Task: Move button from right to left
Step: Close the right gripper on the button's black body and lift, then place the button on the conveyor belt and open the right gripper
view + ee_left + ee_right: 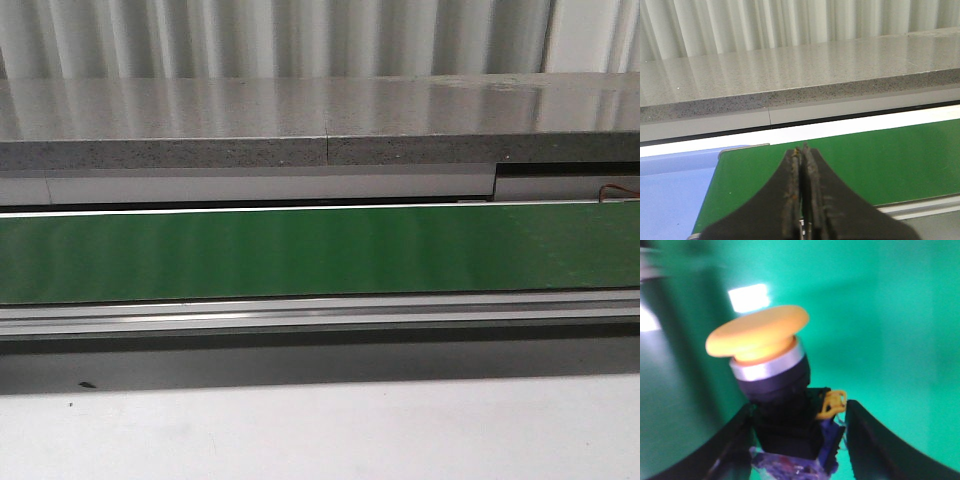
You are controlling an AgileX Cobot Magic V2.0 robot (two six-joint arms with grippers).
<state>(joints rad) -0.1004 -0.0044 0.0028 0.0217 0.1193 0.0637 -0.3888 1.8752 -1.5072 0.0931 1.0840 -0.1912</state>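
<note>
While my right gripper clamps the button by its base above the green belt, yellow cap outward, my left gripper waits pinched together, holding nothing. Transfer underway, I judge; next comes carrying it leftward.

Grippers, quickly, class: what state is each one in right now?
Left gripper: closed, holding nothing.
Right gripper: closed on the yellow mushroom-capped push-button, gripping its boxy black and blue body over the green belt.
</note>
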